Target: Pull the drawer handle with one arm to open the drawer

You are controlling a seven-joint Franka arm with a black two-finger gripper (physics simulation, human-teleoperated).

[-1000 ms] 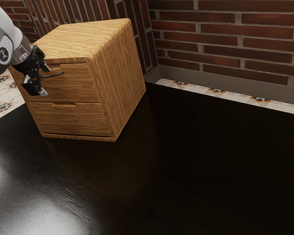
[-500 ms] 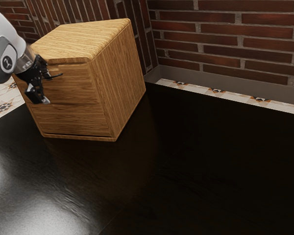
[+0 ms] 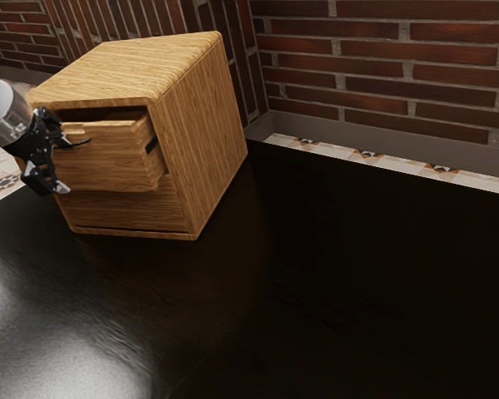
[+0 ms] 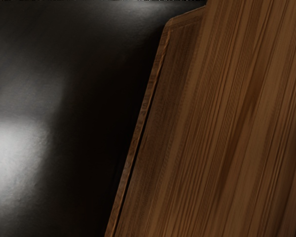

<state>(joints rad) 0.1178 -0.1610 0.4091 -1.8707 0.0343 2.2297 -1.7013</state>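
Top drawer (image 3: pixel 112 154) of the wooden cabinet (image 3: pixel 201 108), standing partway out of its opening above the shut lower drawer (image 3: pixel 121 204); gripper (image 3: pixel 56 148) at the drawer handle (image 3: pixel 76 142) on the exterior view's left, so placed, I judge, to pull straight outward; whether it clamps the handle or merely hooks it cannot be told; cabinet rests on the dark table (image 3: pixel 316 291).
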